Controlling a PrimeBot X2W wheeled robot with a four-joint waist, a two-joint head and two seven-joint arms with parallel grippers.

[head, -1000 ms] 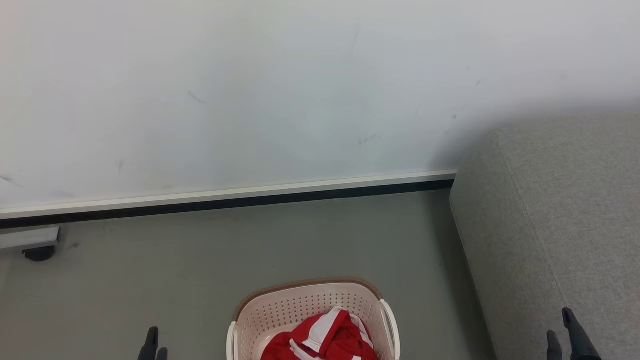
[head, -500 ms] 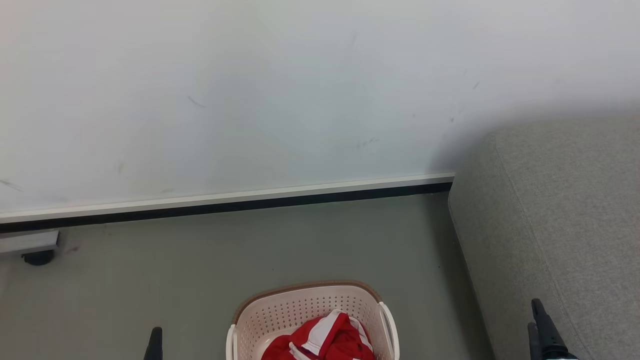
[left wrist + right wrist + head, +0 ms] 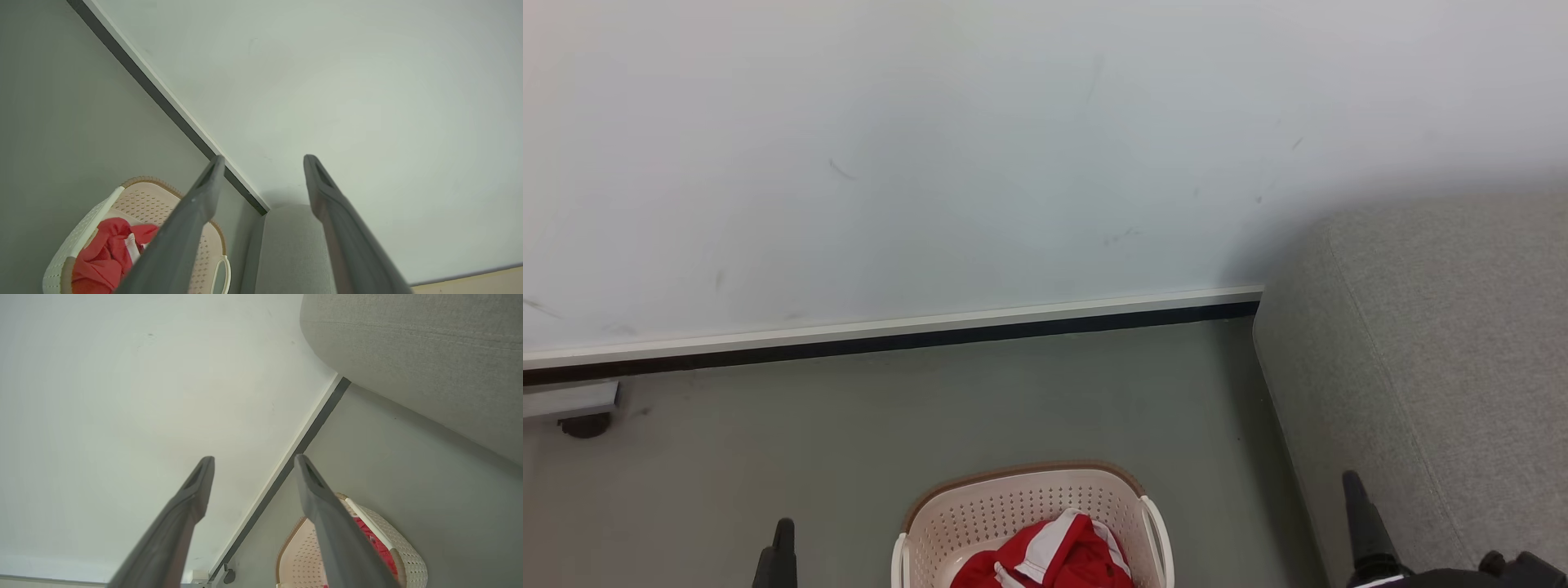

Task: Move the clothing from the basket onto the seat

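Our left gripper (image 3: 264, 159) and right gripper (image 3: 253, 461) stand spread and empty, so we should lower one into the basket (image 3: 1013, 506) at bottom centre, pinch the clothing (image 3: 1062, 555) deep and lift it clear before crossing to the seat (image 3: 1437, 343) at right.

No text, label, brand or number was legible anywhere. The basket (image 3: 1013, 506), the striped clothing (image 3: 1070, 555), the grey seat (image 3: 1437, 343) and the wall (image 3: 1013, 163) showed no readable marks in any view.
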